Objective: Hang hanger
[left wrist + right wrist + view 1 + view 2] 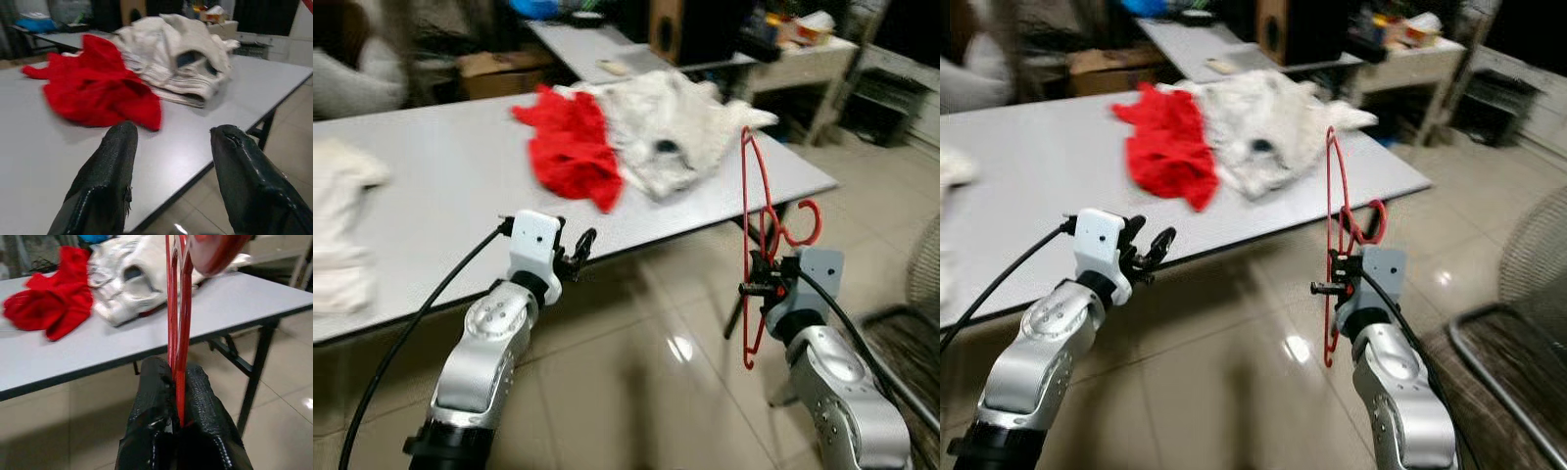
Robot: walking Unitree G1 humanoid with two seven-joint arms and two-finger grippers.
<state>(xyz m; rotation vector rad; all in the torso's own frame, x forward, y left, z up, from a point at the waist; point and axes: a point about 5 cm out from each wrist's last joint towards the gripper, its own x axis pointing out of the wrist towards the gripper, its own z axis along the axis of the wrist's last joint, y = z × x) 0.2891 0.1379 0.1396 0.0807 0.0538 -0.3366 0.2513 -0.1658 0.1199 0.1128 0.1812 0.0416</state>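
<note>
Red hanger (750, 245) is held upright, on edge to the head camera, in front of the near right corner of the grey table (440, 176) and above the tiled floor (646, 392). Its hook (806, 221) curls out toward the robot's right, near the top of the wrist housing.

Right gripper (179, 382): both black fingers pressed together on the hanger's thin red wire, which runs up from between them; no gap visible between pads and wire in the right wrist view. Grip sits partway along the frame, with a length of wire hanging below the gripper.

Left gripper (171, 147): fingers spread wide apart, nothing between them, nothing touched. It is raised just at the near edge of the table, pointing toward the clothes.

On the table: crumpled red garment (570, 145), touching a rumpled white garment (666, 127) to its right. Another pale cloth (337, 235) lies at the far left of the table, blurred. A second table (597, 44) with clutter stands behind.
</note>
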